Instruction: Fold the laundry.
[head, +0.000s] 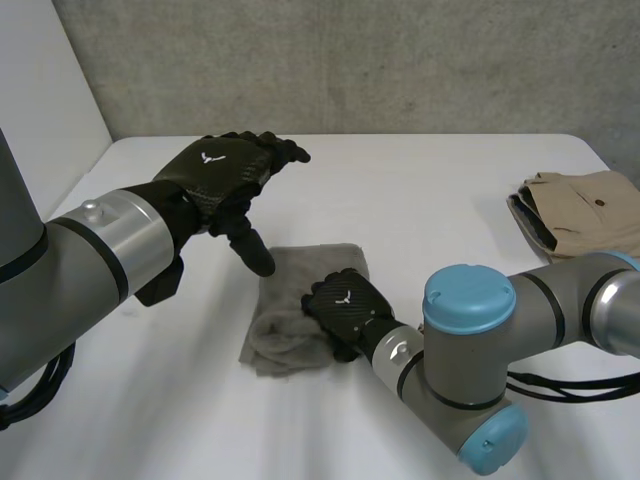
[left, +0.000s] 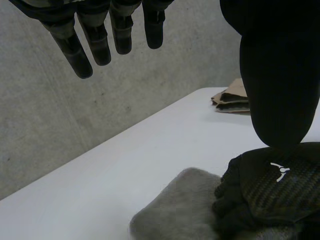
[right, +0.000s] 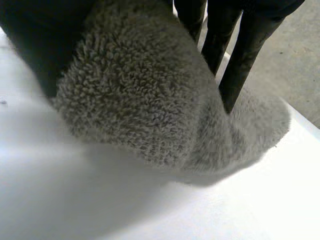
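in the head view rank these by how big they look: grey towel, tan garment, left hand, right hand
left hand and grey towel: about alike, the hand nearer the camera
tan garment
right hand

Table (head: 420, 190) w/ 2 items: grey towel (head: 282, 335), tan garment (head: 585, 210).

Lab-like test bench: white table (head: 420, 200), bare concrete wall (head: 350, 60).

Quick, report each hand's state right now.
Left hand: open, fingers straight, holding nothing.
Right hand: shut on the grey towel, which is pinched between thumb and fingers.
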